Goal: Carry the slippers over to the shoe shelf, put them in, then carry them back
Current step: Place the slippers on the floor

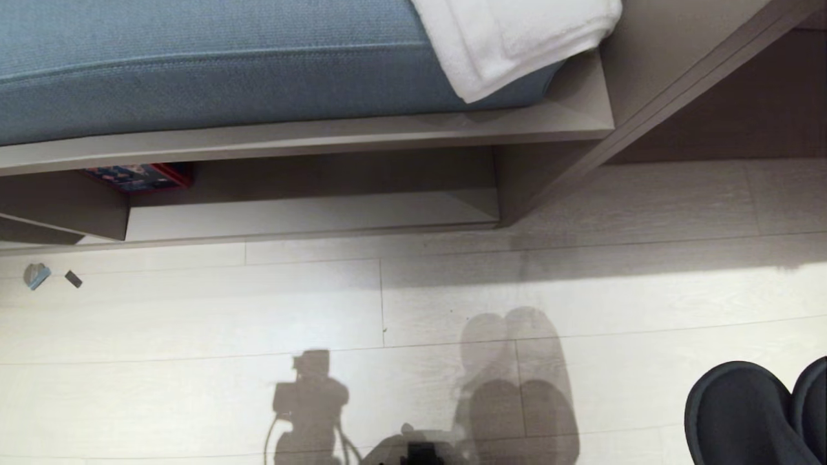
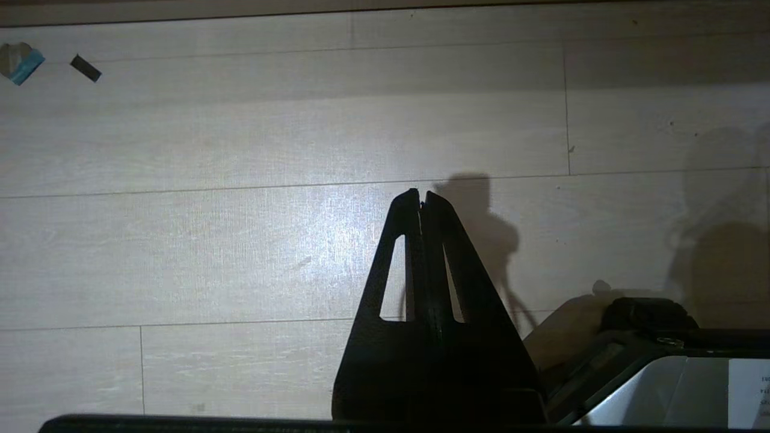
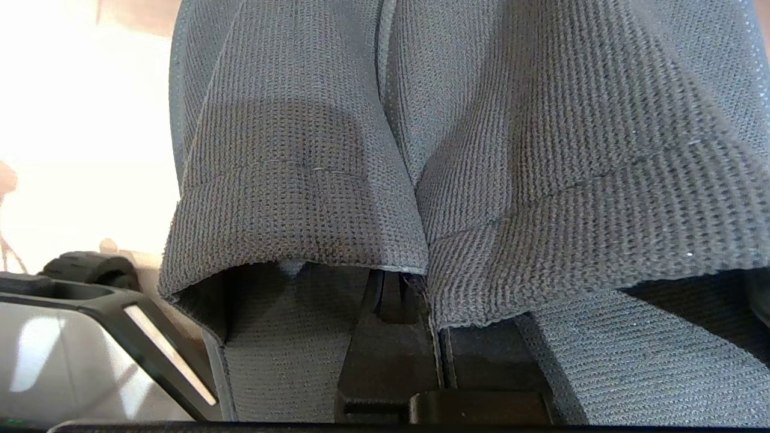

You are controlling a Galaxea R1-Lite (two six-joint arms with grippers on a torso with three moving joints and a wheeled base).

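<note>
The slippers (image 1: 743, 413), a dark grey fabric pair, hang toes-up at the lower right of the head view, above the pale floor. In the right wrist view they fill the picture, side by side (image 3: 289, 150). My right gripper (image 3: 421, 300) is shut on their inner edges, its tips hidden under the fabric. The shoe shelf (image 1: 310, 216), a low open cubby with a pale bottom board, lies ahead and to the left under a bench. My left gripper (image 2: 421, 195) is shut and empty, pointing at bare floor; it does not show in the head view.
A blue cushion (image 1: 194, 64) and a folded white towel (image 1: 517, 39) lie on the bench above the cubby. A red and blue box (image 1: 139, 175) sits at the cubby's left end. Two small scraps (image 1: 37, 275) lie on the floor at the left.
</note>
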